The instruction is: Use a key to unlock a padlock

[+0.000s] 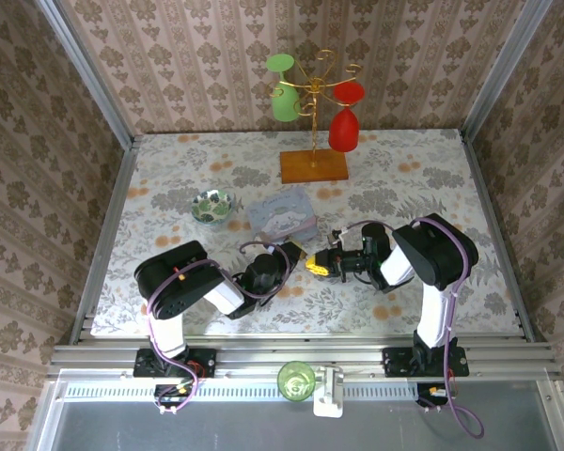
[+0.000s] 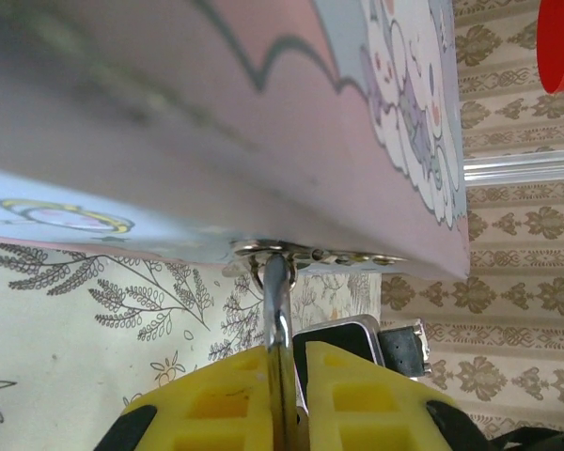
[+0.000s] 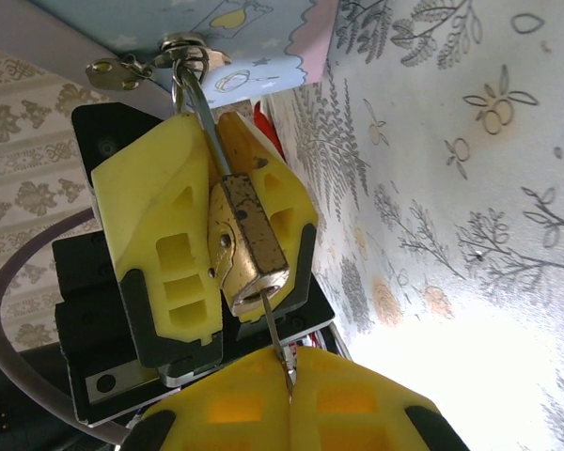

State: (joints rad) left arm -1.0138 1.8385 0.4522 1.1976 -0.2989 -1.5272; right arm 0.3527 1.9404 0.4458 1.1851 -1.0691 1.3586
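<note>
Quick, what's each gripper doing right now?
Left gripper: closed on the padlock.
Right gripper: closed on the key, which sits in the padlock.

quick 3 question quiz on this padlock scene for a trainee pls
1. True or false: the padlock has its shackle hooked through the latch of the tin box.
2. Which fingers clamp the padlock's brass body? A: left fingers. B: right fingers. C: neither.
3. Fill in: the right fingers pinch the ____ that enters the padlock's underside.

Key: 1 true; 2 A; 3 key.
</note>
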